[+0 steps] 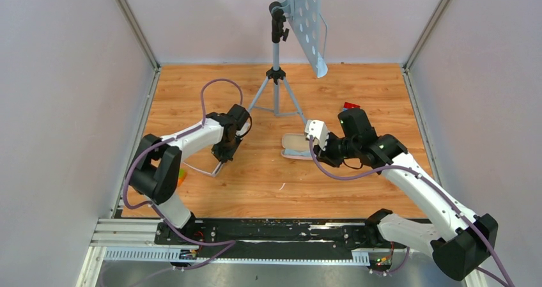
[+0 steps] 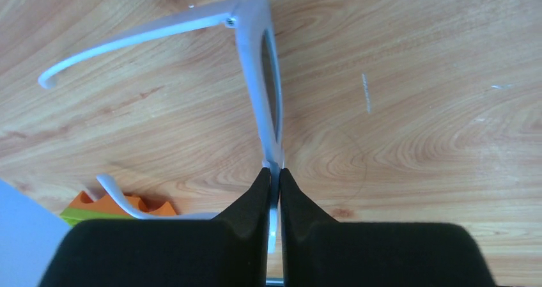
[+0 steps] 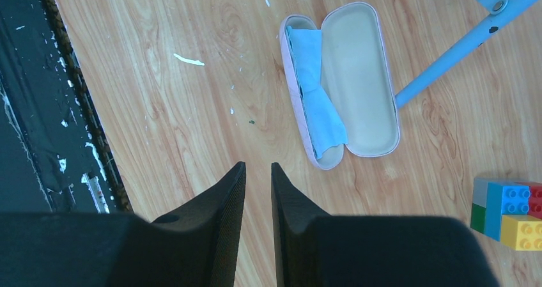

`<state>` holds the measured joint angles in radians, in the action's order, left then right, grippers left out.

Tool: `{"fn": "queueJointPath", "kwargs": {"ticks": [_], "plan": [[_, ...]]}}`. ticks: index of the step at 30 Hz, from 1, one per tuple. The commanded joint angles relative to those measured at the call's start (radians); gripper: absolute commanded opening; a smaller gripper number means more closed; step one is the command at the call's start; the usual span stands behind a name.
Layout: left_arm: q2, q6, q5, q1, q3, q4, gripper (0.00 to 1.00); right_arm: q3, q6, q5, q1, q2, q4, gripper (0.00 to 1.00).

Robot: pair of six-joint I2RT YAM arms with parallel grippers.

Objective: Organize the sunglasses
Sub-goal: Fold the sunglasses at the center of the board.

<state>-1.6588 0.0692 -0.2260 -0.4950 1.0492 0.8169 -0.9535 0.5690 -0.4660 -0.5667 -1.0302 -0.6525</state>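
The sunglasses [image 2: 255,76] have a white frame, a dark lens and thin white arms spread open. My left gripper [image 2: 275,172] is shut on the frame's edge and holds them just above the wood. In the top view they hang below the left gripper [image 1: 225,154] as a thin white arm [image 1: 217,169]. The pale pink case [image 3: 358,89] lies open with a light blue cloth [image 3: 316,101] in one half. My right gripper [image 3: 258,167] is empty, its jaws a narrow gap apart, near the case [image 1: 295,145].
A tripod [image 1: 276,76] with a perforated panel stands at the back centre; one leg [image 3: 460,44] passes beside the case. Coloured bricks [image 3: 508,210] lie right of the case. An orange and green object [image 2: 96,207] lies at the table's left edge.
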Motion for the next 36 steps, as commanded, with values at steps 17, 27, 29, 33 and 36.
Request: {"fn": "queueJointPath", "kwargs": {"ticks": [17,27,29,33,36], "plan": [[0.522,0.041,0.658,-0.324,-0.116,-0.205,0.00,-0.128,0.036,-0.011,0.034,0.032,-0.205,0.21],[0.717,0.297,0.819,-0.423,-0.267,-0.619,0.00,-0.218,-0.203,-0.265,0.156,-0.044,-0.008,0.07],[0.712,0.332,0.824,-0.442,-0.273,-0.695,0.00,-0.217,-0.258,-0.274,0.159,-0.042,0.070,0.07],[0.710,0.409,0.802,-0.448,-0.292,-0.872,0.00,-0.238,-0.366,-0.339,0.160,-0.108,0.158,0.08],[0.711,0.495,0.789,-0.448,-0.331,-1.039,0.00,-0.221,-0.450,-0.399,0.160,-0.152,0.241,0.09]]}}
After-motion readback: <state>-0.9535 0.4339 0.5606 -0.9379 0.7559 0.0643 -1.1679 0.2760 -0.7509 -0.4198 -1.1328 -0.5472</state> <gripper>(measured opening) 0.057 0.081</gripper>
